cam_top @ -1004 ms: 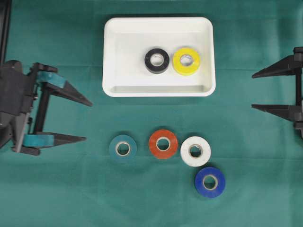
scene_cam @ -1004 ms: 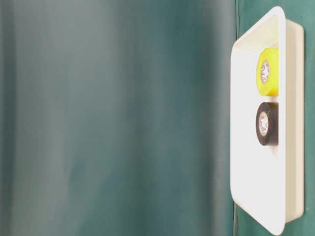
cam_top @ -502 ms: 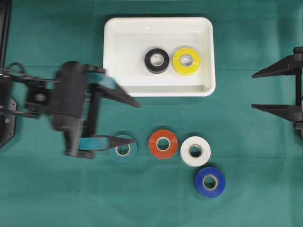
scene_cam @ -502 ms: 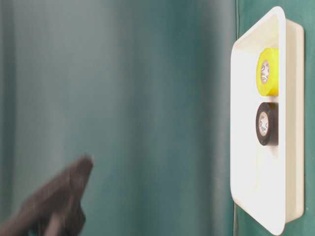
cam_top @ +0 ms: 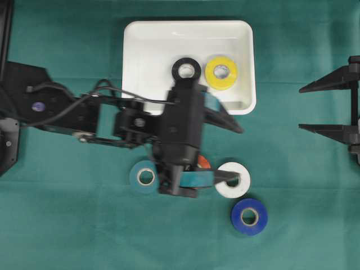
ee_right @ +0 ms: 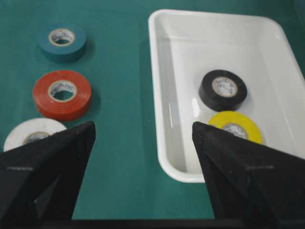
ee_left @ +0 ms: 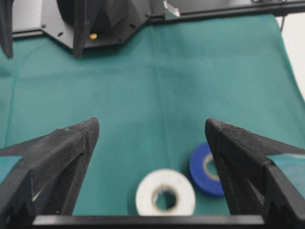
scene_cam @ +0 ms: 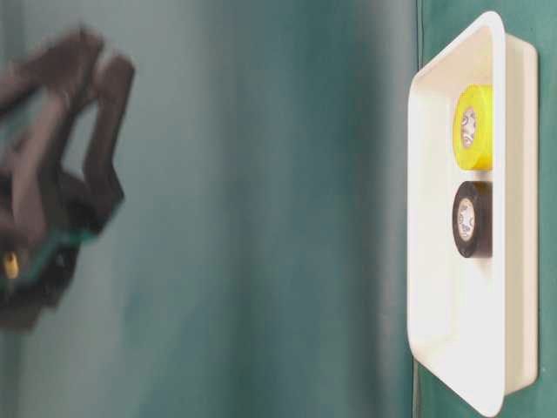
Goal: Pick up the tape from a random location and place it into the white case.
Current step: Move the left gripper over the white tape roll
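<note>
Our left gripper (cam_top: 236,156) hangs spread wide and empty above the loose rolls, 1 finger (cam_top: 228,179) crossing the white tape (ee_left: 165,192), the other near the white case (cam_top: 135,67). The orange tape (cam_top: 203,162) is mostly hidden under the wrist, the teal tape (cam_top: 145,177) lies beside it, and the blue tape (cam_top: 249,216) just beyond the white. The case holds 2 rolls, black (cam_top: 186,68) and yellow (cam_top: 221,72). Our right gripper (cam_top: 329,107) waits open at the edge. We judge that a descent here could knock a neighbouring roll, because white and blue sit so close.
</note>
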You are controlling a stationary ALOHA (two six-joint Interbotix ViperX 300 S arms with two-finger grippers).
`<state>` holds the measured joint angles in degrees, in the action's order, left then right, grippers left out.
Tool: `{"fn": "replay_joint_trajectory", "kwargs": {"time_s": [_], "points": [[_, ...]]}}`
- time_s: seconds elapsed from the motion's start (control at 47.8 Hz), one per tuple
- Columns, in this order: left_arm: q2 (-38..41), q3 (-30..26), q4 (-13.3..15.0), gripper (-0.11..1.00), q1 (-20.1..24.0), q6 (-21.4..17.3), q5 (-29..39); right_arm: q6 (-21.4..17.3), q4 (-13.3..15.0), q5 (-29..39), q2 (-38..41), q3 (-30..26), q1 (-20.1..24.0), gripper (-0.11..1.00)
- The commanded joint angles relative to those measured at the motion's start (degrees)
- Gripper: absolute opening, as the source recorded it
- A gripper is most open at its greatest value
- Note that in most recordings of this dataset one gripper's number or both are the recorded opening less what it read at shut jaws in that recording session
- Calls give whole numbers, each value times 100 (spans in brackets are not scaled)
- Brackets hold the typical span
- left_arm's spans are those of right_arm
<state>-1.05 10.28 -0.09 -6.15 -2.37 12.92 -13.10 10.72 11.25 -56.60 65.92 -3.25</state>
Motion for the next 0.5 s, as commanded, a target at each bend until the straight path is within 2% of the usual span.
{"fn": "replay_joint_trajectory", "kwargs": {"time_s": [0.0, 0.167, 0.481], "points": [[141, -501, 0, 97, -9, 0, 44, 0, 0, -35, 44, -132, -9, 82], [439, -879, 0, 97, -26, 0, 176, 0, 0, -35, 44, -141, -9, 82], [519, -923, 9, 97, -26, 26, 369, 0, 0, -26, 44, -149, -9, 82]]}}
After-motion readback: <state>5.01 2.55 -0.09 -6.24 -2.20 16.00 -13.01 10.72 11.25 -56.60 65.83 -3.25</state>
